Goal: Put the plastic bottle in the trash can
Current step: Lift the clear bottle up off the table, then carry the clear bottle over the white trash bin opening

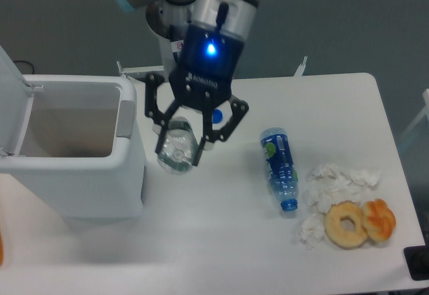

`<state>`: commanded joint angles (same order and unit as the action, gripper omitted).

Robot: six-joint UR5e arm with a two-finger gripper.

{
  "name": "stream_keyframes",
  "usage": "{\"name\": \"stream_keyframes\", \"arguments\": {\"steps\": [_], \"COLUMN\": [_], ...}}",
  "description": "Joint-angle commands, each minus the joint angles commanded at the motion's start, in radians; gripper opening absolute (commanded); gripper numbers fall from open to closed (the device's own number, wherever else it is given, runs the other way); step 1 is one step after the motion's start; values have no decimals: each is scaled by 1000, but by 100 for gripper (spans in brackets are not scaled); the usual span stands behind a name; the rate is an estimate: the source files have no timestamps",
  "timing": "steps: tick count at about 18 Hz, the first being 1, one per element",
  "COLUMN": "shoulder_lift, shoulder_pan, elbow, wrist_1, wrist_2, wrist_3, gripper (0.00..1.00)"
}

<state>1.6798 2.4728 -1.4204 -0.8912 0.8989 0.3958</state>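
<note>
Camera view: hand [179, 149] clamped on plastic bottle [176, 149] just right of trash can [74, 194]; slick bottle could slip short of its rim.

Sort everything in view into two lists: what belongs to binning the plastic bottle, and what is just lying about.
Part of the job:
- plastic bottle, held in the gripper
- trash can, lid open

Just lying about:
- blue-labelled bottle, on its side on the table
- crumpled tissues
- doughnut and bread roll
- blue cap behind the gripper
</note>
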Motion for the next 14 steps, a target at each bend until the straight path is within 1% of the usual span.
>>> {"name": "stream_keyframes", "arguments": {"steps": [5,7,11,14], "shoulder_lift": [-40,-46,-37,-35], "shoulder_pan": [-47,-74,-152,-184], "elbow": [-17,-26,-43,-75], "wrist_1": [0,0,0,0], "wrist_2": [-3,-2,-3,-3], "wrist_3": [-34,-34,-40,-35], "gripper": [56,56,57,58]}}
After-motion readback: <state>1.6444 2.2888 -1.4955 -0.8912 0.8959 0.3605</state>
